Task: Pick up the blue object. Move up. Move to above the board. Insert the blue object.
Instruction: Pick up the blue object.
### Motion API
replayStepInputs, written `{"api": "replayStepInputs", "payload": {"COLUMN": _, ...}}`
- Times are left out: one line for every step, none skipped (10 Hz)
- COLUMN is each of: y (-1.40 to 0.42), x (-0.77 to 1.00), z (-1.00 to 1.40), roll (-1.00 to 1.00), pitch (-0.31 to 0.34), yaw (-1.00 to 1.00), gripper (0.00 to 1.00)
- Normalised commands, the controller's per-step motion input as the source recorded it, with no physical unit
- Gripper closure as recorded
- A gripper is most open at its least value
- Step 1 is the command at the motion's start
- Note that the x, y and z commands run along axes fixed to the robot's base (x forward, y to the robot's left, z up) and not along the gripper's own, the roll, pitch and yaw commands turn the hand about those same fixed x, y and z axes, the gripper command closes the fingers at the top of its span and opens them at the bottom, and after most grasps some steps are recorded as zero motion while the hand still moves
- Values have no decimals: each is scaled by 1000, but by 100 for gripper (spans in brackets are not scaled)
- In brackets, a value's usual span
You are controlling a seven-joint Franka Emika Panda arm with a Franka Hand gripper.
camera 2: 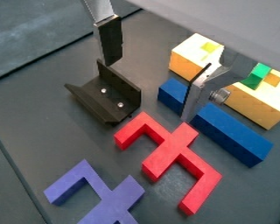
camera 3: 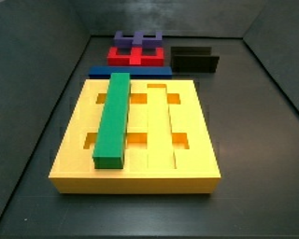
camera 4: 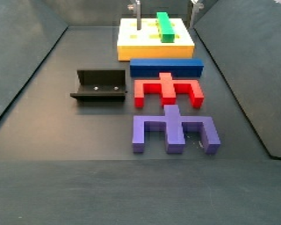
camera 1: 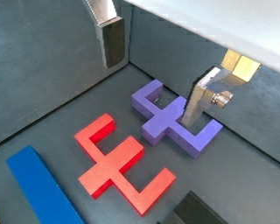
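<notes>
Evidently the pick-up has not begun: the end effector [camera 2: 154, 61] hangs wide and empty above the red piece, so next comes a move toward the blue object.

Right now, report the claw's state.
Claw: open, holding nothing, hanging above the floor pieces; in both wrist views the fingers stand apart with only floor between them.

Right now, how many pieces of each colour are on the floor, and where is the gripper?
Blue object: 1
Green bar: 1
Yellow board: 1
Red piece: 1
Purple piece: 1
Black fixture: 1
Total: 6
The gripper hangs open above the red piece, holding nothing.
</notes>
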Motion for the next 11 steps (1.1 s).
{"api": "replayStepInputs", "payload": {"y": -3, "x": 251, "z": -197, "roll": -101, "pitch": -114, "yaw": -686, "gripper": 0}}
{"api": "replayStepInputs", "payload": {"y": 0, "x": 31, "z": -243, "roll": -83, "pitch": -103, "yaw": -1000, "gripper": 0}}
{"api": "replayStepInputs", "payload": {"y": -89, "x": 129, "z": -180, "roll": -49, "pitch": -114, "yaw": -871, "gripper": 0}}
{"api": "replayStepInputs", "payload": {"y": -237, "x": 191, "z": -209, "roll": -16, "pitch": -100, "yaw": -774, "gripper": 0}}
{"api": "replayStepInputs", "payload": {"y": -546, "x": 114, "z": -237, "roll": 7, "pitch": -117, "yaw": -651, "gripper": 0}}
{"api": "replayStepInputs", "payload": {"y": -740, "x": 97, "z": -177, "roll": 109, "pitch": -137, "yaw": -503, "gripper": 0}}
{"api": "replayStepInputs", "payload": {"y": -731, "x": 97, "z": -151, "roll": 97, "pitch": -117, "yaw": -517, "gripper": 0}}
{"api": "replayStepInputs", "payload": {"y": -671, "x": 94, "z": -197, "roll": 93, "pitch": -90, "yaw": -594, "gripper": 0}}
{"api": "replayStepInputs", "payload": {"y": -589, "x": 109, "z": -229, "roll": 93, "pitch": -104, "yaw": -651, "gripper": 0}}
{"api": "replayStepInputs", "payload": {"y": -311, "x": 111, "z": -269, "roll": 21, "pitch": -60, "yaw": -846, "gripper": 0}}
{"api": "replayStepInputs", "payload": {"y": -117, "x": 23, "z": -351, "roll": 0, "pitch": -141, "yaw": -949, "gripper": 0}}
